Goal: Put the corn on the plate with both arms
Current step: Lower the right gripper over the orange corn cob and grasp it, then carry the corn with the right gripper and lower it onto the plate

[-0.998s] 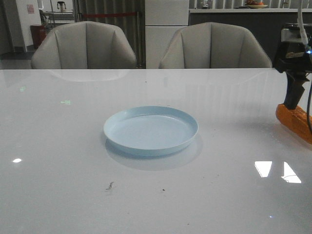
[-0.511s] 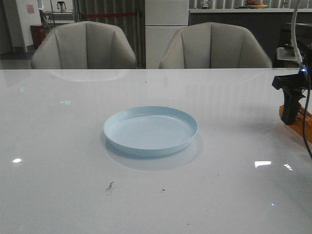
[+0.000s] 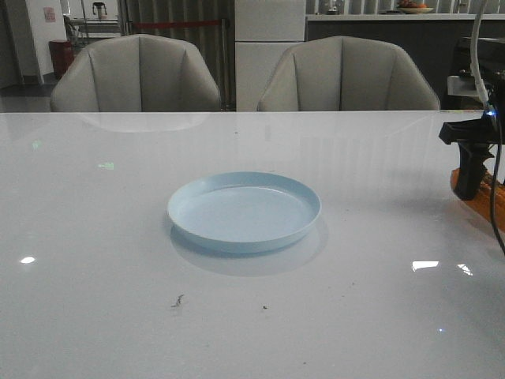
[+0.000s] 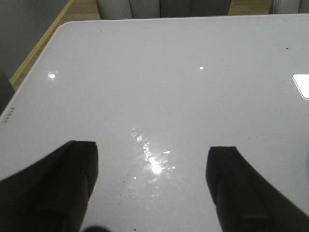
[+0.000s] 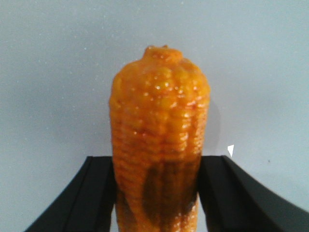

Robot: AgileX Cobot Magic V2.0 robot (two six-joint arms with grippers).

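Here the right end effector (image 5: 157,193) clamps the corn (image 5: 159,140); the left end effector (image 4: 152,188) gapes, holding nothing.

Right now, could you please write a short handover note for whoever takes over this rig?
Right gripper: fingers on either side of the corn, apparently closed on it, at the table's far right edge in the front view.
Left gripper: open, holding nothing, above bare table.
Plate: mid-table, with nothing on it.
Done: the right arm has reached the corn.
Left: lift the corn, carry it to the plate, set it down and release.
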